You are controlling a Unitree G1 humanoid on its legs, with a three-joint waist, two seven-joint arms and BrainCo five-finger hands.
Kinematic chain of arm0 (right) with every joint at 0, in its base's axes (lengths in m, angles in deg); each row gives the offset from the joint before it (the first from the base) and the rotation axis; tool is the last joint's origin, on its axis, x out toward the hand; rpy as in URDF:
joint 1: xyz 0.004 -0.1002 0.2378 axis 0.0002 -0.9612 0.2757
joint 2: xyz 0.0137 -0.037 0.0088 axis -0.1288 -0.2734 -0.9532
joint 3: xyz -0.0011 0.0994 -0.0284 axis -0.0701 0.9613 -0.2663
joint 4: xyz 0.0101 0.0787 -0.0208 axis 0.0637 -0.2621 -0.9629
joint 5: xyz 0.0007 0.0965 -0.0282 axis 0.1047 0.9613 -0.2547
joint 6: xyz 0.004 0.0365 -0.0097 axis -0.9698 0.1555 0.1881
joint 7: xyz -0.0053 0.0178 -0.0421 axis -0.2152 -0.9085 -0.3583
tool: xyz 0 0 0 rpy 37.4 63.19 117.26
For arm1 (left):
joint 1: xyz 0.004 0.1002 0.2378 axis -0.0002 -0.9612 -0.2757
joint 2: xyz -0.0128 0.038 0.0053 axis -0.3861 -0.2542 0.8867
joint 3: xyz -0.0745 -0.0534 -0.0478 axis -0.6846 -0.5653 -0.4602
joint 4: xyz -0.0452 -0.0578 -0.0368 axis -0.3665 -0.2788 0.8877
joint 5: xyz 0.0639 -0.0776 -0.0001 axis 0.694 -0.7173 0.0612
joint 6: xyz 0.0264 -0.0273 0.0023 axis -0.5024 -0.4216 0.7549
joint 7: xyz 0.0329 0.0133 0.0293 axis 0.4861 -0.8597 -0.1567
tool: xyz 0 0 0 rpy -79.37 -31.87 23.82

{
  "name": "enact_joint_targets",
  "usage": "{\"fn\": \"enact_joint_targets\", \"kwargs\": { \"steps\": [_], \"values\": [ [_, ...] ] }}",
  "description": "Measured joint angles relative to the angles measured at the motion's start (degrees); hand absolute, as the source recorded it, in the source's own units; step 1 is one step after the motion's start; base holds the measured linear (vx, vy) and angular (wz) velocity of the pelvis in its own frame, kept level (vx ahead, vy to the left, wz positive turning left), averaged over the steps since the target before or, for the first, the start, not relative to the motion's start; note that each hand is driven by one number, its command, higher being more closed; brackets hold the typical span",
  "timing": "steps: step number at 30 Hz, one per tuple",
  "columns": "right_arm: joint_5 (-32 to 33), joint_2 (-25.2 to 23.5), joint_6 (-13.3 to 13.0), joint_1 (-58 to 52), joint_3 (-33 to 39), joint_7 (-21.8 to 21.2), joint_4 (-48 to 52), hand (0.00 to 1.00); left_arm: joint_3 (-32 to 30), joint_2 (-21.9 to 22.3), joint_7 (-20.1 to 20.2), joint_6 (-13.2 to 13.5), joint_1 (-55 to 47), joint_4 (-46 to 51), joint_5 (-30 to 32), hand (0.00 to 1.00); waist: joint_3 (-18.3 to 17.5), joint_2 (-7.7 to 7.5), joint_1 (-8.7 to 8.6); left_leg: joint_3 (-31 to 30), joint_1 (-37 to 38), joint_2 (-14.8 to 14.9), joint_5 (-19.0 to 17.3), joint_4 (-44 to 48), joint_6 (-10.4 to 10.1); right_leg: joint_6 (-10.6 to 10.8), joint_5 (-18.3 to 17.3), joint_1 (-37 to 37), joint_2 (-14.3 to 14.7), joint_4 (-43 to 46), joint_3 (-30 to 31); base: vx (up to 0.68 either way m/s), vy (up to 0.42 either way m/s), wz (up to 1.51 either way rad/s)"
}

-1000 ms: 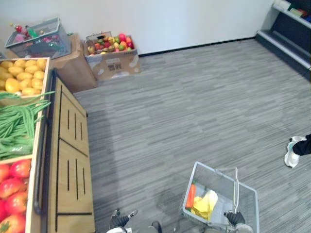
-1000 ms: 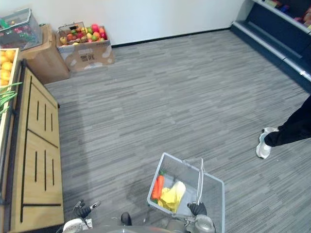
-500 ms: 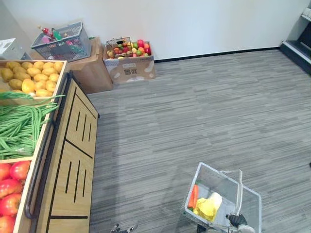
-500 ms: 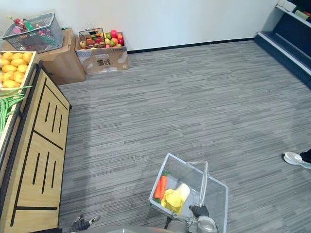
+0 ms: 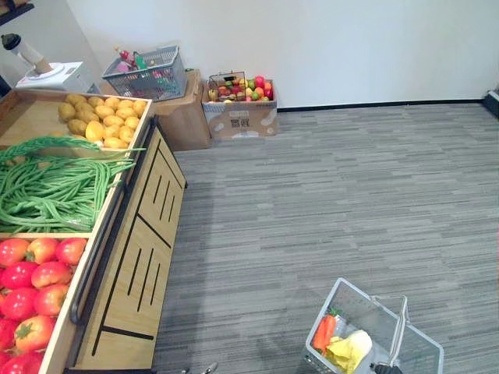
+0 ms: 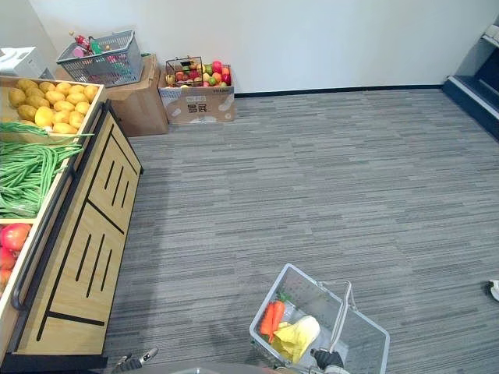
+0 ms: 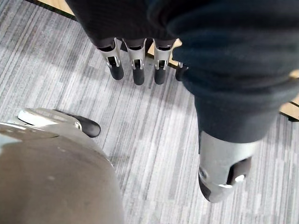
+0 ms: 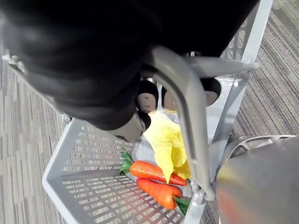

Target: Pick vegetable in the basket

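My right hand is shut on the handle of a grey mesh basket, which hangs low over the floor at my right side. Two orange carrots and a yellow-green leafy vegetable lie in the basket; the carrots sit along its left wall. At my left side my left hand hangs over the carpet, fingers straight and holding nothing. A wooden produce stand on the left holds yellow produce, long green beans and red tomatoes.
By the far wall stand a cardboard box of mixed fruit and a grey basket on a brown box. A white scale sits behind the stand. A person's shoe shows at the right edge. Grey carpet spreads ahead.
The whole picture has shifted, so the camera moved: more of the stand shows on the left and the person's foot has slid to the right edge. The basket stays in my right hand.
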Motion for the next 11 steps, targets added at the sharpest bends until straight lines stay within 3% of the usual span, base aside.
{"fn": "enact_joint_targets", "kwargs": {
  "steps": [11],
  "values": [
    [12.6,-0.3,0.3,-0.1,5.2,0.0,-2.3,1.00,1.5,-0.4,0.4,0.0,0.4,-2.3,-2.4,0.00,-0.3,0.47,-0.32,0.1,2.1,0.2,0.2,-2.1,0.2,0.2,0.2,1.6,0.1,-0.1,-0.5,-0.03,0.000,0.03]
  ]
}}
